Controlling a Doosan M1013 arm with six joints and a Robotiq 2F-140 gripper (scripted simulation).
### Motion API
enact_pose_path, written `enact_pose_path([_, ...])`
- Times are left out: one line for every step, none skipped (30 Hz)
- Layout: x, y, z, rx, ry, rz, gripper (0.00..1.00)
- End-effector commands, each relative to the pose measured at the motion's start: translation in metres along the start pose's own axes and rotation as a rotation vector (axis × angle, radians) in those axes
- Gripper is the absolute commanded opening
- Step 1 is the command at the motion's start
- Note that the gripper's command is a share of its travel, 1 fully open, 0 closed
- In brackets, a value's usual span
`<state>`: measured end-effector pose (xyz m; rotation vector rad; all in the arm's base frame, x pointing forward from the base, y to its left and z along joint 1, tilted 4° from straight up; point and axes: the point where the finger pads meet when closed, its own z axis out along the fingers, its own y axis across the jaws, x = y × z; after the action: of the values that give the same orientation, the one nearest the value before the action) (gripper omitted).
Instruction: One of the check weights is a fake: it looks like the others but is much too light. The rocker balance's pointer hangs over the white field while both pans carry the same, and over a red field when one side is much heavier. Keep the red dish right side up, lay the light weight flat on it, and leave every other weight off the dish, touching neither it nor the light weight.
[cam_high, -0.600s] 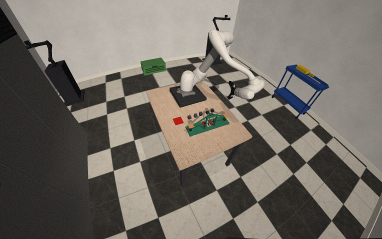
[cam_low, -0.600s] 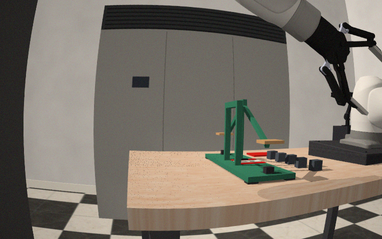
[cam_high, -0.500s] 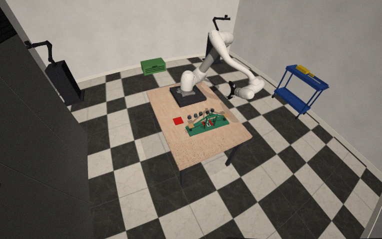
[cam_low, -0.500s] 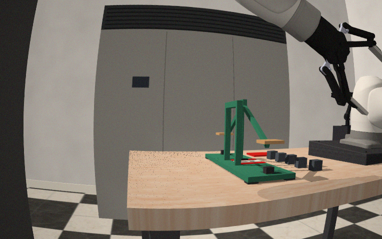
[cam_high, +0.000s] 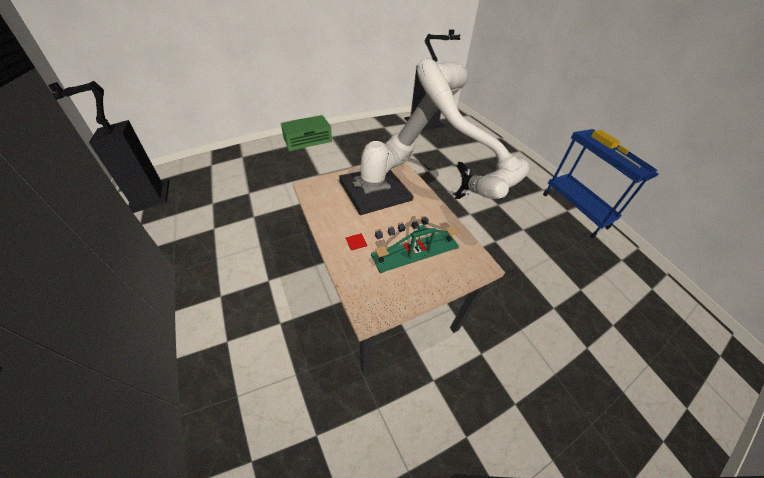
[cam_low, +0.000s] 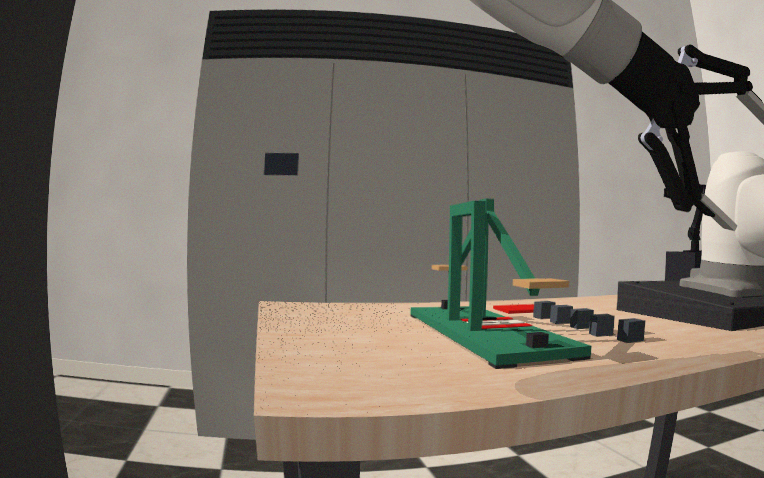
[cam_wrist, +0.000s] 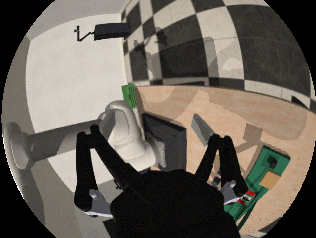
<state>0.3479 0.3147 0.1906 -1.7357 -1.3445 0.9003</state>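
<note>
Several dark cube weights (cam_high: 401, 227) stand in a row on the wooden table, between the robot base and the green rocker balance (cam_high: 415, 246). They also show in the exterior view (cam_low: 581, 317). The balance (cam_low: 478, 281) stands with both tan pans (cam_low: 540, 283) empty and about level. The flat red dish (cam_high: 356, 241) lies on the table left of the balance; it shows behind the balance in the exterior view (cam_low: 515, 308). My gripper (cam_high: 463, 180) is open and empty. It hangs beyond the table's right edge, high and far from the weights (cam_low: 740, 163).
The arm's dark base plate (cam_high: 376, 192) sits at the table's far end. Two small dark blocks (cam_low: 536, 339) sit on the balance's green base. A blue cart (cam_high: 600, 174) stands by the right wall, and a green crate (cam_high: 306, 132) by the back wall.
</note>
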Motion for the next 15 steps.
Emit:
enact_pose_path([0.000,0.001,-0.001,-0.004,0.001,0.004,1.00])
enact_pose_path([-0.001,0.002,-0.003,-0.012,0.004,0.013,1.00])
enact_pose_path([-0.003,0.005,-0.008,-0.027,0.009,0.029,1.00])
enact_pose_path([-0.006,0.009,-0.014,-0.050,0.018,0.055,1.00])
enact_pose_path([-0.011,0.015,-0.024,-0.081,0.031,0.091,1.00])
enact_pose_path([-0.016,0.022,-0.037,-0.122,0.048,0.137,1.00])
enact_pose_path([-0.024,0.030,-0.053,-0.171,0.073,0.196,1.00])
enact_pose_path([-0.024,0.030,-0.053,-0.171,0.073,0.196,1.00])
enact_pose_path([-0.034,0.040,-0.072,-0.228,0.104,0.265,1.00])
enact_pose_path([-0.034,0.040,-0.072,-0.228,0.104,0.265,1.00])
enact_pose_path([-0.047,0.050,-0.096,-0.292,0.144,0.346,1.00])
enact_pose_path([-0.047,0.050,-0.096,-0.292,0.144,0.346,1.00])
enact_pose_path([-0.063,0.060,-0.123,-0.361,0.194,0.437,1.00])
enact_pose_path([-0.063,0.060,-0.123,-0.361,0.194,0.437,1.00])
enact_pose_path([-0.063,0.060,-0.123,-0.361,0.194,0.437,1.00])
